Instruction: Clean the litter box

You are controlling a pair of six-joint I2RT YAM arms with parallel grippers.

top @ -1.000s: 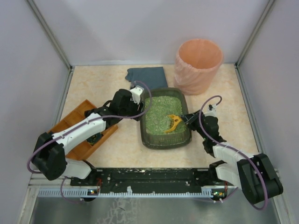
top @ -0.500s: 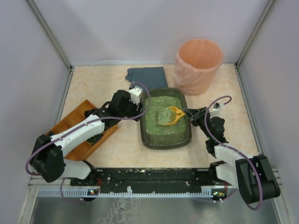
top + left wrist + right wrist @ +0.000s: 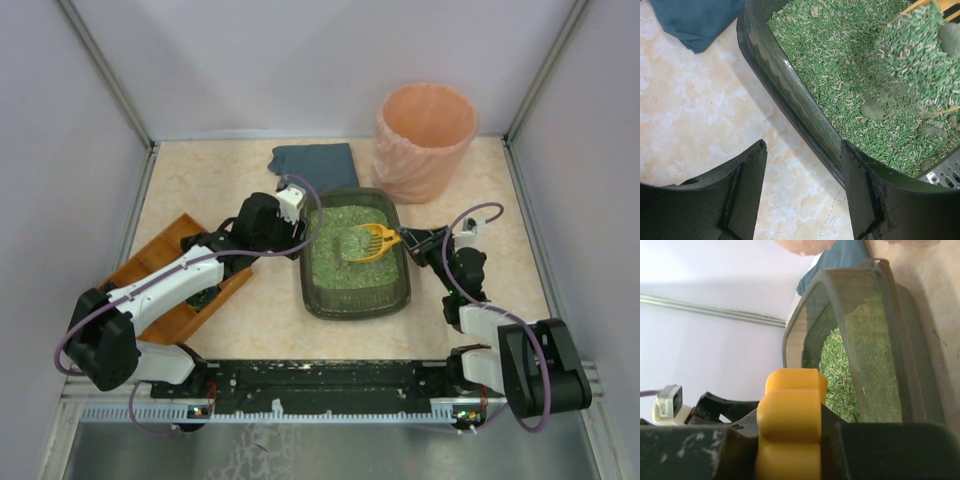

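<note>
The dark grey-green litter box (image 3: 310,292) sits mid-table with green granular litter (image 3: 335,265) inside. My right gripper (image 3: 408,240) is shut on the handle of a yellow scoop (image 3: 372,242); the scoop is held above the box's right part, loaded with litter. The handle (image 3: 790,420) fills the right wrist view, with the box rim (image 3: 880,330) beyond. My left gripper (image 3: 297,236) is open at the box's left rim (image 3: 785,95); one finger is outside over the table, the other over the wall. Grey clumps (image 3: 872,109) lie in the litter.
A tall peach round bin (image 3: 425,140) stands at the back right. A dark blue cloth (image 3: 315,163) lies behind the box. An orange-brown wooden tray (image 3: 170,285) sits at the left under my left arm. Grey walls enclose the table.
My right gripper has lifted the scoop out of the litter near the box's front and carried it up and toward the back right. The left arm has barely moved.
</note>
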